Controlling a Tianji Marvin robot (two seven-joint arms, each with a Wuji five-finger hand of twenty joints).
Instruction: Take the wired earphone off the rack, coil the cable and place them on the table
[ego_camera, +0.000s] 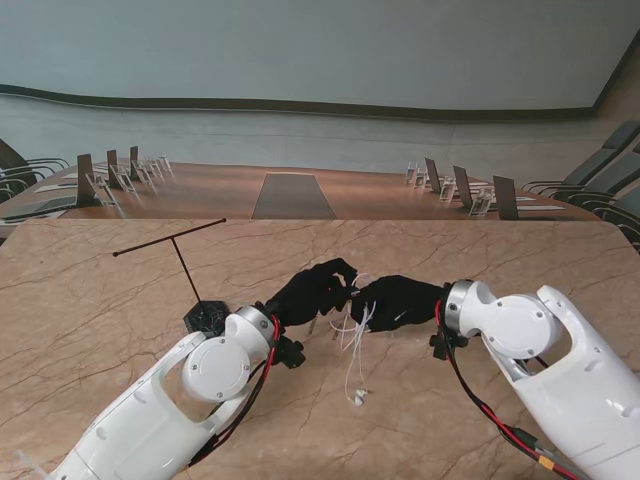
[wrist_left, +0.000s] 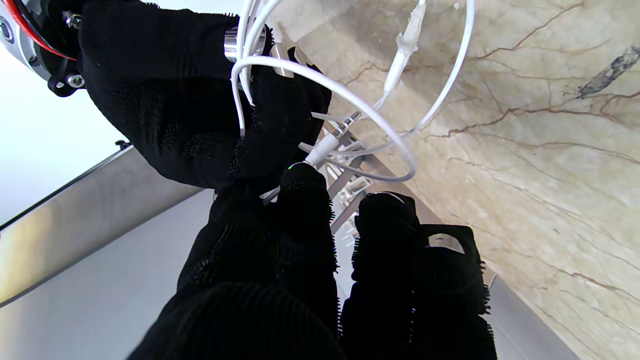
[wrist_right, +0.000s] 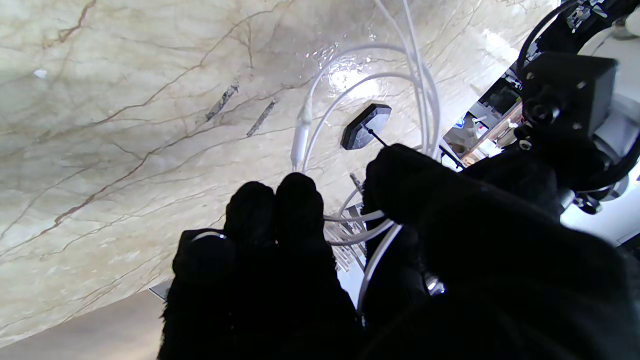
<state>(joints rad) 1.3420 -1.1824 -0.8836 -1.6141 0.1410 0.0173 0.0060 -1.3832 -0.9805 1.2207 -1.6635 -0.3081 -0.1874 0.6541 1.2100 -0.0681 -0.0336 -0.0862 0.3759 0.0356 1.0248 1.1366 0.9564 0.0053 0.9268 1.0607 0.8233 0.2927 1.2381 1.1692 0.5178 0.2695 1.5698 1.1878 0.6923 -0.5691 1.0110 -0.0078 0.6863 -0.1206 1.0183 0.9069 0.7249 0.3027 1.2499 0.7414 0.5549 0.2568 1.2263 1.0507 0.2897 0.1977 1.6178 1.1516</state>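
The left hand (ego_camera: 312, 291) and right hand (ego_camera: 398, 300) meet fingertip to fingertip above the table (ego_camera: 90, 300), both in black gloves. Each is closed on the white earphone cable (ego_camera: 352, 330). In the left wrist view the left hand (wrist_left: 300, 260) pinches the cable near its plug (wrist_left: 332, 137), while loops of cable (wrist_left: 350, 95) wrap the fingers of the right hand (wrist_left: 200, 100). In the right wrist view the right hand (wrist_right: 280, 250) has strands running between its fingers. From the hands, the cable hangs toward me, and the earbuds (ego_camera: 357, 397) dangle above the table. The rack (ego_camera: 190, 270) stands to the left of the hands, its black base (wrist_right: 365, 126) on the table.
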